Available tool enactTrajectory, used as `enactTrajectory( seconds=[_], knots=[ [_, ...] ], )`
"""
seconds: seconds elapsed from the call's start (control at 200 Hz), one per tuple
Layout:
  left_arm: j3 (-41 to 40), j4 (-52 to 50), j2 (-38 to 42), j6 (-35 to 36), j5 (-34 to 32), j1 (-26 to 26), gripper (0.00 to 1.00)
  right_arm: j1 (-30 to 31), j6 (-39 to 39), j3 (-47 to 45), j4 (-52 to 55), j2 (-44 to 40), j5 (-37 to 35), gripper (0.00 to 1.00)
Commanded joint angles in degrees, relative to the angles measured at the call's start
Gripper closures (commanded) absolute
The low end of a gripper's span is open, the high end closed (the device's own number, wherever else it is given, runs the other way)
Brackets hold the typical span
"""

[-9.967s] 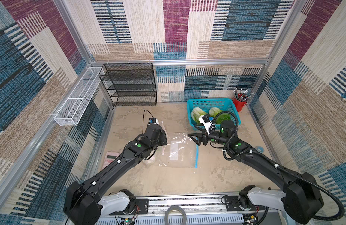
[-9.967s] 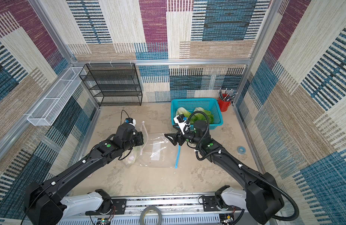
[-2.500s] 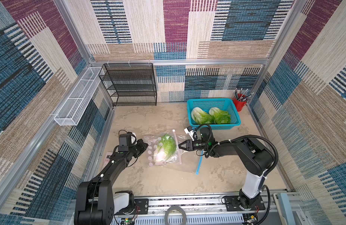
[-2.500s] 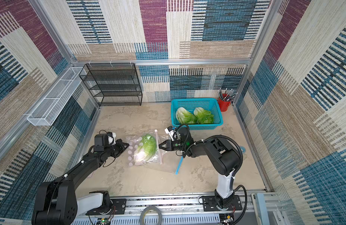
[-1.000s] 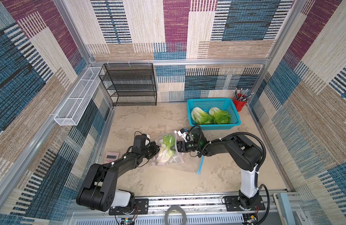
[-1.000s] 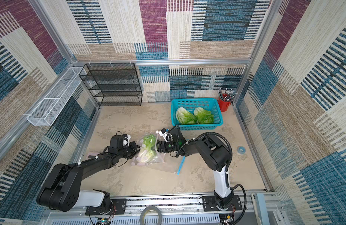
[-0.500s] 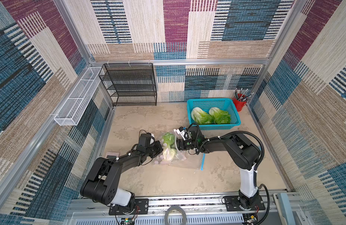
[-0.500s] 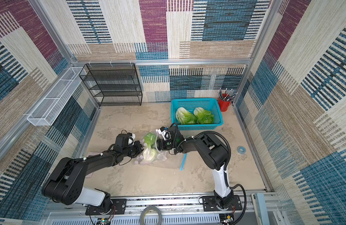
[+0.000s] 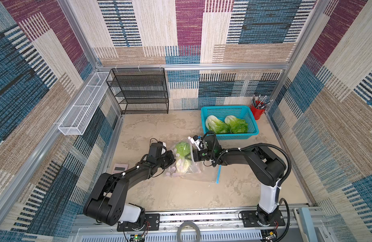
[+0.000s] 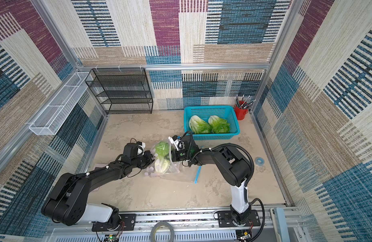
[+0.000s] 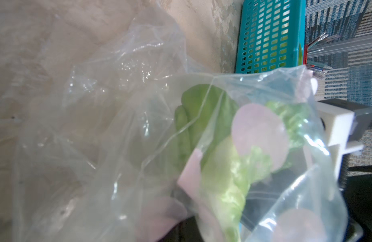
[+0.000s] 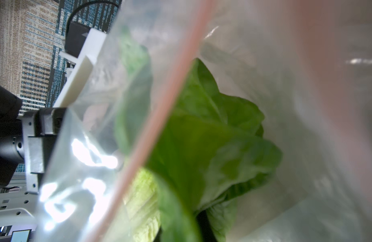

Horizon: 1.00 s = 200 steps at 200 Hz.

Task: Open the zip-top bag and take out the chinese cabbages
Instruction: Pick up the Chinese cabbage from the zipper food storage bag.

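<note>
Since a second ago the left gripper [image 9: 173, 161] has slid to the right, closer to the right gripper [image 9: 192, 156]. The zip-top bag [image 9: 204, 175] is now bunched up between them in the middle of the frame. The left gripper is pinched tight on the left end of the bag. The right gripper is poked in at the bag's other side. Its jaws are closed on the green leaves of the third cabbage [image 9: 182, 149].

That cabbage is inside the bag, tilted, with its leaves up and its white stalk down. A blue strip [image 9: 218, 175] on the bag's edge lies on the table at the lower right of the bag.

Two cabbages [image 9: 215, 125] lie side by side in the blue basket [image 9: 230, 137] at the upper right. A red cup [image 9: 256, 112] of pens stands just beside the basket. A small pink thing [image 9: 120, 167] lies at the left, beside the left arm.
</note>
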<state>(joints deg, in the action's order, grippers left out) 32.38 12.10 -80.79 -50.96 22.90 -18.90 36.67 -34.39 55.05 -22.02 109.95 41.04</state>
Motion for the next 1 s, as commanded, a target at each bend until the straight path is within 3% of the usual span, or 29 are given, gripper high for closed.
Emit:
enactTrajectory(
  seconds=[0.0,0.24,0.556,0.997],
  knots=[
    [0.4,-2.6,1.6,2.1,-1.1,-0.1,1.0,0.2,1.0,-0.7,-1.8,-1.6,0.0,1.0],
    [-1.2,-6.2,6.5,2.1,-6.4,0.2,1.0,0.2,0.2,-2.6,-3.3,-3.6,-0.2,1.0],
    [-3.8,-14.1,15.7,2.1,-18.2,0.8,1.0,-0.4,-0.2,-4.6,-4.2,-5.7,-0.8,1.0],
    [-5.1,-17.8,19.9,3.2,-21.8,1.8,1.0,-2.2,-0.2,-8.0,-4.8,-8.4,1.2,1.0]
  ],
)
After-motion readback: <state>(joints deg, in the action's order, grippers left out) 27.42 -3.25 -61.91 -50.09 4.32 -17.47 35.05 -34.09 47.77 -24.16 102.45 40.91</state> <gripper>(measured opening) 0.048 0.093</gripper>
